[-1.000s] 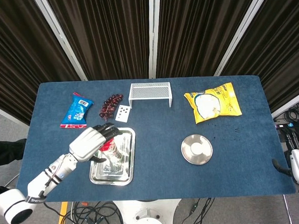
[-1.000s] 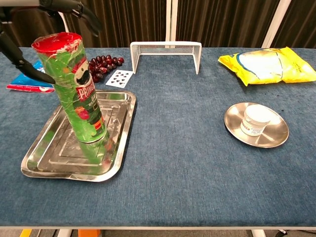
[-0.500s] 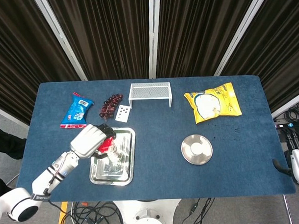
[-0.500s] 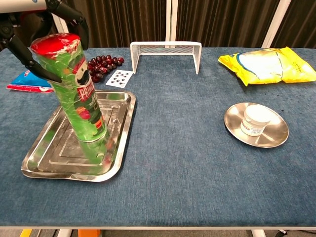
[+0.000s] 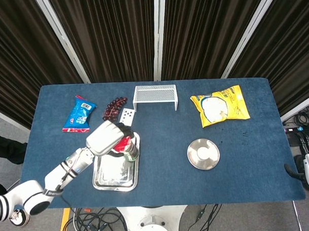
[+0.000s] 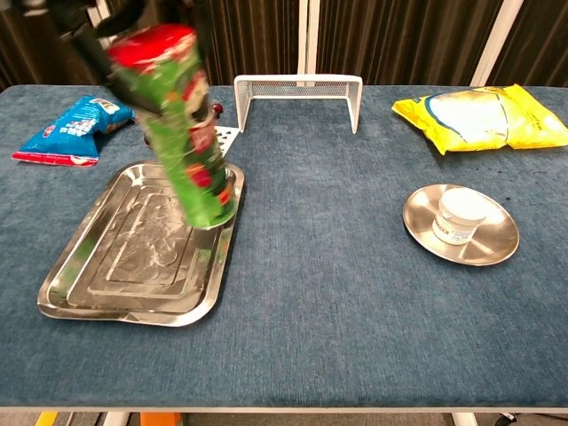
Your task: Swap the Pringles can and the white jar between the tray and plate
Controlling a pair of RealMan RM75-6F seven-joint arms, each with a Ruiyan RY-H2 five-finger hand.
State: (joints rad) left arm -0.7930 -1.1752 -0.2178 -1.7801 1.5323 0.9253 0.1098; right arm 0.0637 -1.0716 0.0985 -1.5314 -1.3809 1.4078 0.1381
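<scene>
Pringles can (image 6: 182,124): green, red-lidded, tilted, gripped near the top by the fingers of the left hand (image 5: 107,137), lifted above the right edge of the tray (image 6: 98,257); white jar (image 6: 459,216): seated upright on the plate (image 6: 501,238); tabletop (image 6: 337,293): blue cloth; right hand: a dark finger in sight beside the table, empty.

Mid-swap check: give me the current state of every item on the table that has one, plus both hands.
Pringles can: gripped at the top, tilted, over the tray's right edge.
Left hand: grips the can.
Right hand: empty, beside the table.
Tray: nothing stands in it.
White jar: upright on the plate, lid on.
Plate: holds the jar.
Yellow chip bag: lying flat.
Blue snack packet: lying flat.
Wire rack: upright.
</scene>
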